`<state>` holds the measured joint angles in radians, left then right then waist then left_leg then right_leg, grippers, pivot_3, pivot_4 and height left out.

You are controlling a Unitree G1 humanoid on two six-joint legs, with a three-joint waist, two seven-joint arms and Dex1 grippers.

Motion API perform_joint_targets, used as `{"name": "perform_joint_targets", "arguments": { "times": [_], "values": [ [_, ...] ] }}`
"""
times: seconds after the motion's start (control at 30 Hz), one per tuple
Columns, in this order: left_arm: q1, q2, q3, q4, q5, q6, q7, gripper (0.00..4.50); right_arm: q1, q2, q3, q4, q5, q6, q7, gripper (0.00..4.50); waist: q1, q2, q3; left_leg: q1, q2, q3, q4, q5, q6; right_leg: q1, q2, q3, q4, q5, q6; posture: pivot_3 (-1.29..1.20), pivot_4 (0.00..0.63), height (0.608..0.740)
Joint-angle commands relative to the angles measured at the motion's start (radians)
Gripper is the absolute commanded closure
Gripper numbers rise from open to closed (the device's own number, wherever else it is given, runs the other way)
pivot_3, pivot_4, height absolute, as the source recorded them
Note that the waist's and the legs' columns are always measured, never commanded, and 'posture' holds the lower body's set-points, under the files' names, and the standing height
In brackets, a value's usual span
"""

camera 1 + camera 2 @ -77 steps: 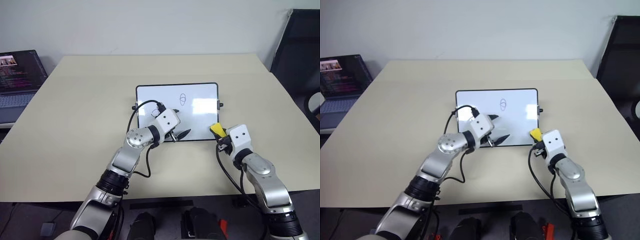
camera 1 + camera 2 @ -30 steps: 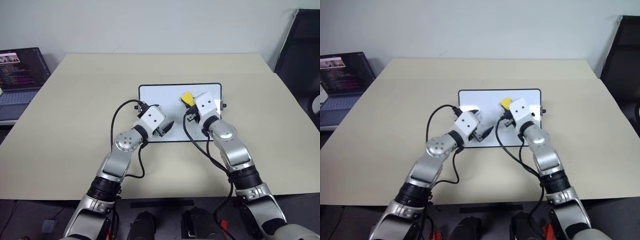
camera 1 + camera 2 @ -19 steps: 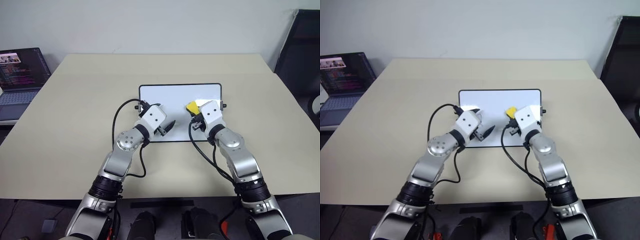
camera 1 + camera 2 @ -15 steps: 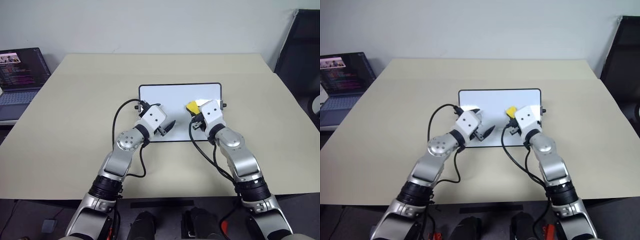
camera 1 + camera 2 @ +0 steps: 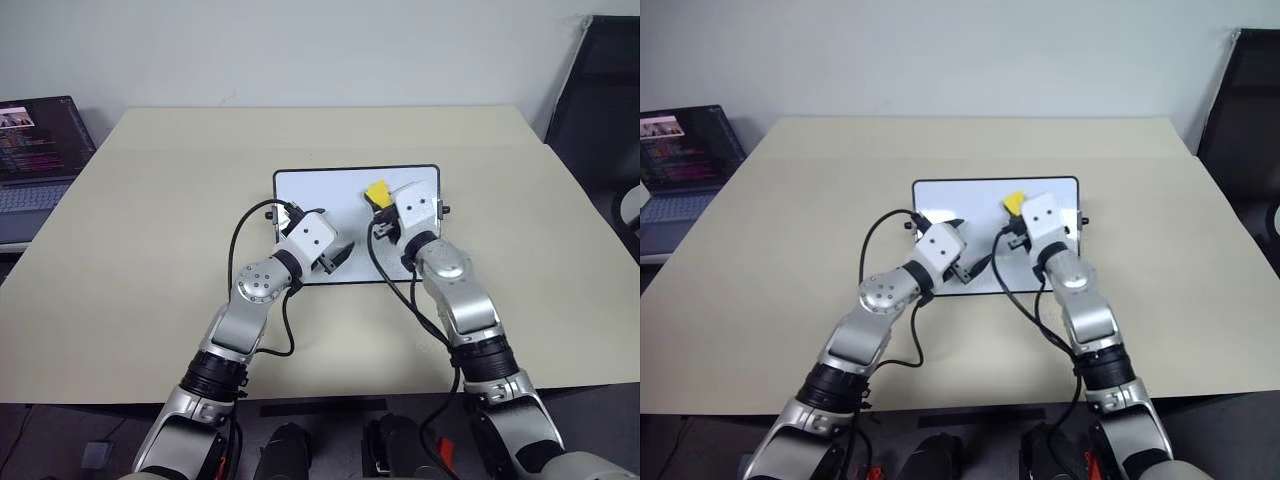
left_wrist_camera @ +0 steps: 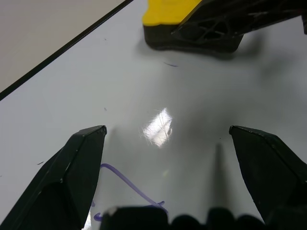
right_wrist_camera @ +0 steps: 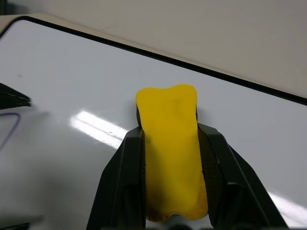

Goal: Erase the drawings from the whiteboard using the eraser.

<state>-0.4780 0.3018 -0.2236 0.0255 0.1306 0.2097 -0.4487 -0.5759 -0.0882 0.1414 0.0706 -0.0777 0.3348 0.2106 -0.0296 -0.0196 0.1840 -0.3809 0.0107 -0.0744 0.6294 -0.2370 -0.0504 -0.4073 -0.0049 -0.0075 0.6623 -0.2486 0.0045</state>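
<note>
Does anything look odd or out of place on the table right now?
Nothing stands out. The whiteboard lies flat and square on the table, and the right end effector holds the yellow eraser above it. A bit of purple pen line remains near the open left end effector.

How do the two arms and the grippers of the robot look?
Both arms are silver metal with black joint rings and white box-shaped wrists. A round silver disc marks the left arm's elbow. Loose black cables loop beside each forearm. The left gripper and right gripper have black, tapering fingers.
</note>
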Motion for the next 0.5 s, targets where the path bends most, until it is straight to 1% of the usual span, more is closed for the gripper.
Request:
{"name": "perform_joint_targets", "arguments": {
  "times": [0.03,0.33,0.5],
  "values": [
    [-0.018,0.005,0.01,-0.028,0.004,-0.021,0.001,0.0,0.017,0.001,0.015,-0.026,-0.004,-0.023,0.007,3.37,0.0,0.0,0.0,0.0,0.0,0.0,0.0,0.0,0.0,0.0,0.0,0.0,0.0,0.0,0.0,0.0,0.15,0.74],
    [-0.019,0.0,0.008,-0.031,0.005,-0.01,0.012,0.0,0.076,-0.092,0.076,-0.05,-0.066,0.077,0.057,3.37,0.001,0.0,0.0,0.001,0.0,0.0,0.0,0.0,0.0,0.0,0.0,0.0,0.001,0.0,0.0,0.0,0.15,0.74],
    [-0.016,-0.002,0.009,-0.031,0.005,-0.009,0.012,0.0,0.137,-0.153,0.043,-0.126,-0.061,0.127,0.078,3.37,0.005,0.0,0.0,0.001,0.0,0.0,0.001,0.0,0.0,0.001,0.0,0.0,0.001,0.0,0.0,0.0,0.15,0.74]
  ]
}}
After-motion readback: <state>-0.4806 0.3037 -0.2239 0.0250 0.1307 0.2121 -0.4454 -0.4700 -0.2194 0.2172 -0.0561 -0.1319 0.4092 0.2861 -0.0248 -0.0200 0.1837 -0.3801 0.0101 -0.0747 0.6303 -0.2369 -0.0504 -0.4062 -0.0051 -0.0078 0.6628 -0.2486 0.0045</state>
